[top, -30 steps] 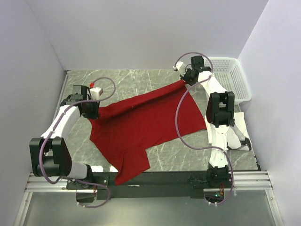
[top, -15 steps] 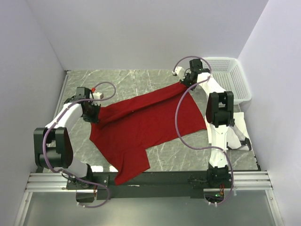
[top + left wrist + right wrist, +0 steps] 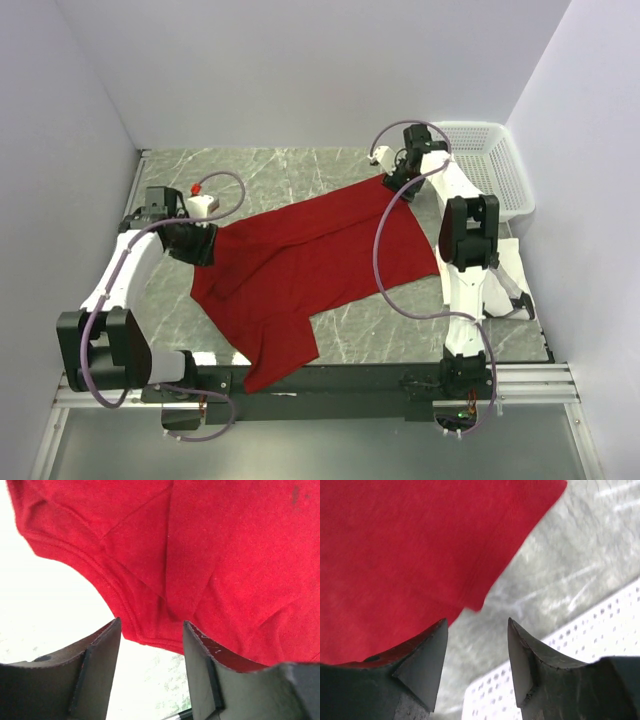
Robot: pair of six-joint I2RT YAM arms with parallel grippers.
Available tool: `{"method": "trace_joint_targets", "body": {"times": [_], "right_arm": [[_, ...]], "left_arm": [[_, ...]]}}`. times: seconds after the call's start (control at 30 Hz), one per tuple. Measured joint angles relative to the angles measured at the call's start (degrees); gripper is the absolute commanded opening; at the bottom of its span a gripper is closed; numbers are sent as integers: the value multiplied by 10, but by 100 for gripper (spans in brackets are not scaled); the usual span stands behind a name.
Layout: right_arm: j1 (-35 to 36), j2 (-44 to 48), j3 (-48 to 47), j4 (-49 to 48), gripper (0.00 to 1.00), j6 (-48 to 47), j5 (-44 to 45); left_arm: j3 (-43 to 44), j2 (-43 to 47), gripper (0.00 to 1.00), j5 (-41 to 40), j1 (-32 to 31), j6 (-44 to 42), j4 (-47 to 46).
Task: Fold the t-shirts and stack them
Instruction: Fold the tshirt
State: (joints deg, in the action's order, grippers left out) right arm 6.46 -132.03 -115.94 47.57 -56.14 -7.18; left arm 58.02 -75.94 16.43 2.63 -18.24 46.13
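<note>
A red t-shirt (image 3: 310, 262) lies spread across the marble table, one sleeve hanging over the near edge. At its left edge, my left gripper (image 3: 205, 244) is open; in the left wrist view the red t-shirt (image 3: 210, 555) has its hem just ahead of the left gripper (image 3: 151, 630), with nothing between the fingers. My right gripper (image 3: 397, 180) is open at the shirt's far right corner. In the right wrist view the red t-shirt (image 3: 405, 550) ends beside the right gripper (image 3: 477, 627), which has only bare table between its fingers. A white folded t-shirt (image 3: 508, 262) lies by the right arm.
A white mesh basket (image 3: 492, 165) stands at the back right, close to my right gripper; its perforated basket wall (image 3: 600, 630) shows in the right wrist view. Grey walls close in the table on the left, back and right.
Both grippers have opened and let go of the red t-shirt. Its lifted left and far right edges have dropped onto the table. The left arm has drawn back a little.
</note>
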Motion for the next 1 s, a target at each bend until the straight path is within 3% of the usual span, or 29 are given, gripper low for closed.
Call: {"method": "trace_joint_targets", "body": {"times": [0.2,0.53,0.87,1.0], "right_arm": [[12,48,19,47,38,26,13],[52,82,179,65,29,80,35],[89,139,301,47,28,127,46],[129,165,339,72,29,147,9]], "left_arm": [[5,-61,40,2,27,34,-15],[35,-217,22,-18,56,83,-59],[156,-336,17,-33,104,91,-46],[223,-374,22,-33,124,70,-40]]}}
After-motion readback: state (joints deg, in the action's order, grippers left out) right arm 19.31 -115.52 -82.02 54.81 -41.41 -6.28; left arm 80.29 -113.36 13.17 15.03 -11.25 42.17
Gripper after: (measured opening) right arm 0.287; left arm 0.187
